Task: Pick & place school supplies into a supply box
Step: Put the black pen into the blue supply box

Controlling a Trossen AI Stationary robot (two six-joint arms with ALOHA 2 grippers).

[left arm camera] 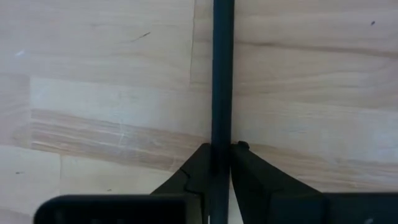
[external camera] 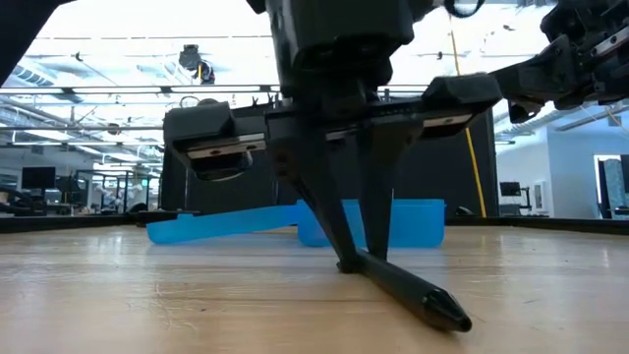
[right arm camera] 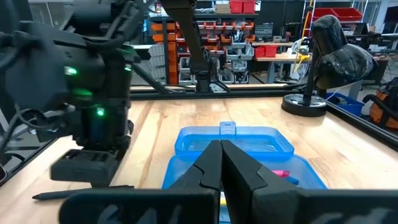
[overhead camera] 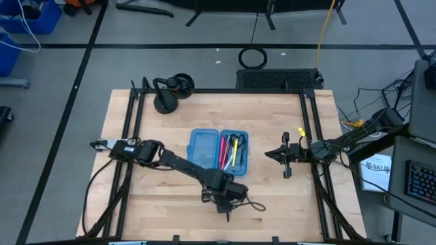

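The supply box (overhead camera: 218, 150) lies open on the table, a translucent blue case; its right half holds pink, yellow and black pens (overhead camera: 231, 151). It also shows in the low view (external camera: 373, 224) and the right wrist view (right arm camera: 233, 143). My left gripper (overhead camera: 226, 201) stands near the table's near edge, in front of the box, shut on a black pen (external camera: 403, 290). My right gripper (overhead camera: 286, 160) hovers to the right of the box, shut and holding nothing (right arm camera: 221, 149). I see scissors among the pens in the box. My left gripper pinches the black pen's shaft (left arm camera: 222, 134) between its two fingers (left arm camera: 249, 168), only at their free ends. The fingers come from above, pointing down, and lie across the pen. The pen's free end (external camera: 447, 315) rests on the table toward the near edge; whether the held end is lifted I cannot tell.
A round black desk-lamp base (overhead camera: 167, 102) stands at the far left of the table, also seen in the right wrist view (right arm camera: 305, 102). A black cable loop (overhead camera: 253, 204) lies beside my left gripper. Black frame rails (overhead camera: 129, 136) run along both sides. Bare wood lies left of the box.
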